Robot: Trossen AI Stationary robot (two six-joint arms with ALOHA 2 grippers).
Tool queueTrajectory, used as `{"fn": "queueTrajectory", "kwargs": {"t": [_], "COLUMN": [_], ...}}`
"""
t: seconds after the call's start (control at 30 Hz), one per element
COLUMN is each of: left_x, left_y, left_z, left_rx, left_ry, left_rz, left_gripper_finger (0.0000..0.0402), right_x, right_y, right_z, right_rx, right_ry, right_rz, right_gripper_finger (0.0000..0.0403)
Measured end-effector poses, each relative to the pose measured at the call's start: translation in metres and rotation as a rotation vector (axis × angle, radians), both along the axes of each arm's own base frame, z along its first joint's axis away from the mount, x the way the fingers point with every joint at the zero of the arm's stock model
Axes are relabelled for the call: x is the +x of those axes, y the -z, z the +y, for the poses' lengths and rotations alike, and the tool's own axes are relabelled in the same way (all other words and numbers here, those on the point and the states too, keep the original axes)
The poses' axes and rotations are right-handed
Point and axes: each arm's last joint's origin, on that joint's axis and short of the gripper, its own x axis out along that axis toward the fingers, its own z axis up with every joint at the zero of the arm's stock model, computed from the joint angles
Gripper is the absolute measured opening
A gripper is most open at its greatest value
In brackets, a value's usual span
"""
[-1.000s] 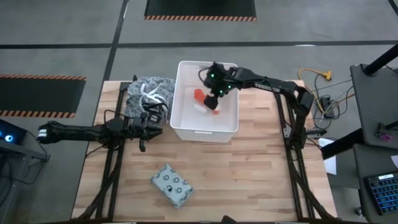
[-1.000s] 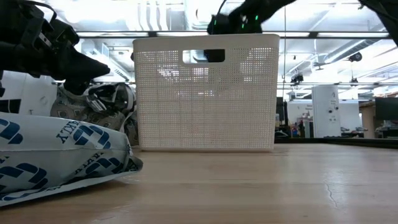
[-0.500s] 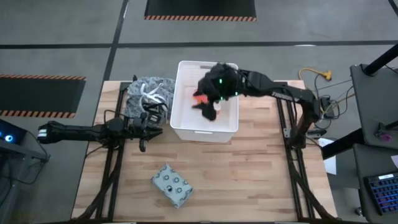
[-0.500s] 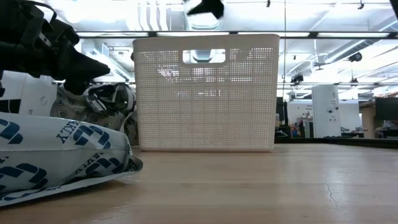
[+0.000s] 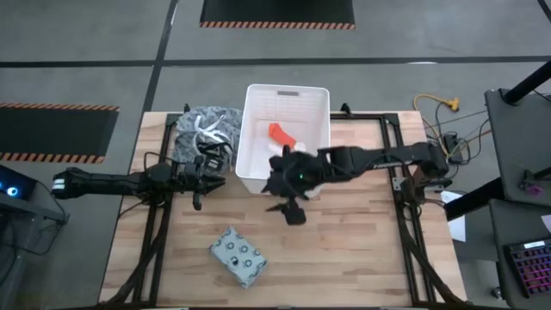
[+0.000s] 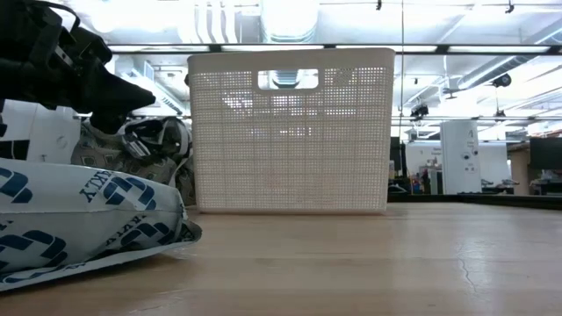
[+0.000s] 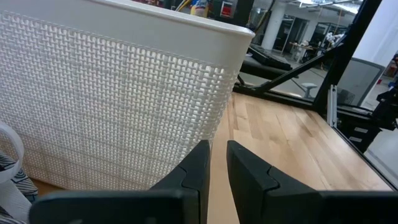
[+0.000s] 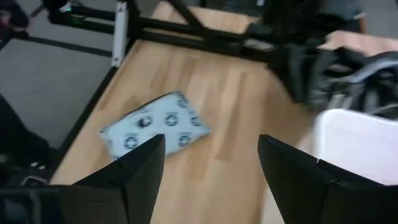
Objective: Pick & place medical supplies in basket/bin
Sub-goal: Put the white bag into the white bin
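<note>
High view: right gripper (image 5: 291, 209) no longer over the bin (image 5: 319, 95) as half a second ago; now past the bin's near wall, above bare worktop (image 5: 362, 250), backing away from the bin. Orange bottle (image 5: 281, 133) left lying inside the bin, with a small white item just beside it. Judged: one deposit complete, right arm withdrawing toward its rest position. Packet on the worktop, well clear of the bin's near wall, toward the left-arm side; right jaws between bin and packet, not above the packet. Left gripper (image 5: 212, 178) parked just beside the bin's left wall, next to the cloth bundle (image 5: 200, 127).

Low view: right arm gone from above the bin's rim, where part of it showed half a second ago. Bin front wall with handle slot unobstructed. Packet large in the foreground, well in front of the bin. Left gripper's dark body high beside the bin's left wall; unchanged.

Left wrist view: left jaws nearly pressed together, a narrow slit between the fingers (image 7: 198, 167), holding nothing. Bin wall directly ahead, close.

Right wrist view: right jaws spread wide, empty. Packet visible between the fingers (image 8: 144, 163), flat on the worktop, ahead of the jaws and well apart from them. Bin corner at one edge of the picture.
</note>
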Motion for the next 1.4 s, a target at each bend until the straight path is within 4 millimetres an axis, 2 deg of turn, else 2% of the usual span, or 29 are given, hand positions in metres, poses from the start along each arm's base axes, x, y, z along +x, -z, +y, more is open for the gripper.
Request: {"fn": "queueTrajectory", "kwargs": {"t": [0.17, 0.3, 0.43, 0.6, 0.87, 1.0, 1.13, 1.27, 1.4], "left_x": [0.0, 0.0, 0.0, 0.0, 0.0, 0.0, 0.0, 0.0, 0.0], "left_y": [0.0, 0.0, 0.0, 0.0, 0.0, 0.0, 0.0, 0.0, 0.0], "left_z": [0.0, 0.0, 0.0, 0.0, 0.0, 0.0, 0.0, 0.0, 0.0], "left_rx": [0.0, 0.0, 0.0, 0.0, 0.0, 0.0, 0.0, 0.0, 0.0], "left_ry": [0.0, 0.0, 0.0, 0.0, 0.0, 0.0, 0.0, 0.0, 0.0], "left_rz": [0.0, -0.001, -0.001, -0.001, -0.001, -0.001, -0.001, -0.001, -0.001], "left_gripper_finger": [0.0038, 0.0038, 0.0038, 0.0038, 0.0038, 0.0038, 0.0038, 0.0038, 0.0038], "right_x": [-0.004, -0.022, -0.059, -0.118, -0.203, -0.238, -0.264, -0.279, -0.288], "right_y": [0.007, 0.001, 0.002, 0.012, 0.034, 0.058, 0.09, 0.122, 0.146], "right_z": [0.012, 0.016, 0.012, -0.003, -0.021, -0.027, -0.034, -0.039, -0.042], "right_rx": [0.059, 0.049, 0.035, 0.066, 0.164, 0.209, 0.235, 0.257, 0.267], "right_ry": [0.017, 0.035, 0.068, 0.168, 0.242, 0.26, 0.33, 0.411, 0.406], "right_rz": [0.039, -0.022, -0.115, -0.183, -0.371, -0.395, -0.416, -0.497, -0.65], "right_gripper_finger": [0.0237, 0.0205, 0.0161, 0.011, 0.0059, 0.0046, 0.0039, 0.0034, 0.0028]}}
